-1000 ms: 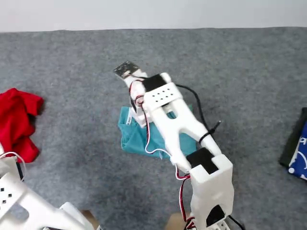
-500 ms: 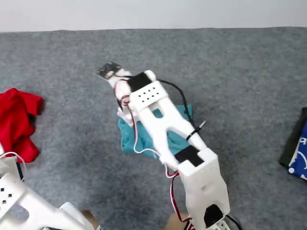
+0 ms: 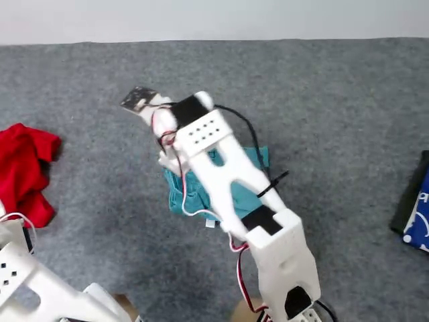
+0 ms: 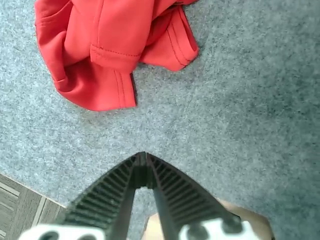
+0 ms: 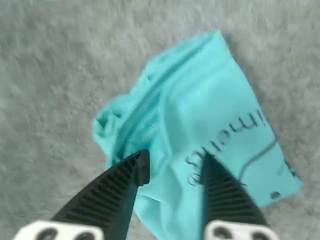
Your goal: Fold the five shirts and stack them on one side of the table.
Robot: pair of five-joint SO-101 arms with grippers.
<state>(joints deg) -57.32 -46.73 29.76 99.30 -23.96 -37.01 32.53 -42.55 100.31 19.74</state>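
A teal shirt [image 3: 190, 194] lies bunched near the middle of the grey table, partly hidden under the right arm [image 3: 221, 161]. In the right wrist view my right gripper [image 5: 176, 167] hangs open just over the teal shirt [image 5: 200, 115], its fingers straddling the crumpled edge. A red shirt [image 3: 25, 171] lies crumpled at the left side. The left arm [image 3: 23, 275] sits at the near left corner. My left gripper [image 4: 145, 161] is shut on nothing above bare cloth, a short way from the red shirt [image 4: 110, 45].
A blue printed shirt on a dark one [image 3: 415, 211] sits at the right edge. The grey table cover [image 3: 335, 100] is bare at the back and between the shirts. The table's near edge and floor [image 4: 20, 205] show under the left gripper.
The right arm has swung leftward over the teal shirt, wrist camera moving toward the far left. The teal shirt's near-left edge looks a little more bunched. The left arm has stayed put.
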